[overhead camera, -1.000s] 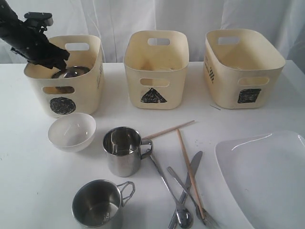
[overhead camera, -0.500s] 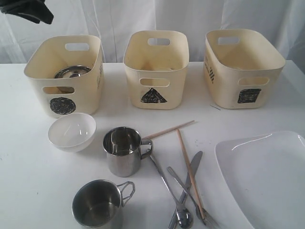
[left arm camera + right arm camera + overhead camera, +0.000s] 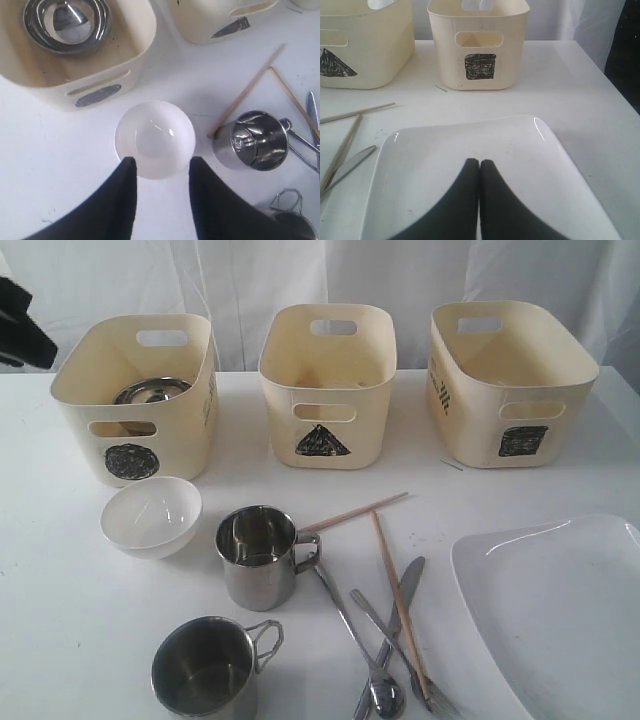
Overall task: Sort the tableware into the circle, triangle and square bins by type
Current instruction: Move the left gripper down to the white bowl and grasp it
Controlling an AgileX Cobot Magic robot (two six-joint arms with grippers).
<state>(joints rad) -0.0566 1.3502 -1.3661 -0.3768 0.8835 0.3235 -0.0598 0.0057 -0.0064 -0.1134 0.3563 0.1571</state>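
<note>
My left gripper point(image 3: 161, 162) is open and holds nothing; it hangs high over the small white bowl point(image 3: 155, 137), which rests on the table in front of the circle bin point(image 3: 180, 430). The steel bowl point(image 3: 150, 391) lies inside that bin. Only a bit of the left arm point(image 3: 20, 330) shows at the exterior view's left edge. My right gripper point(image 3: 479, 162) is shut and empty, above the large white plate point(image 3: 445, 145) at the front right. Two steel mugs point(image 3: 258, 555) point(image 3: 205, 670) stand near the front. Chopsticks point(image 3: 400, 600), knife point(image 3: 405, 585) and spoon point(image 3: 385, 695) lie crossed beside them.
The triangle bin point(image 3: 327, 390) stands at the back middle and the square bin point(image 3: 510, 380) at the back right. The plate point(image 3: 560, 610) runs past the table's front right edge of view. A white curtain hangs behind the bins.
My left arm has lifted out of the circle bin and swung off to the left edge. The steel bowl stays in the bin. The right arm has not moved.
</note>
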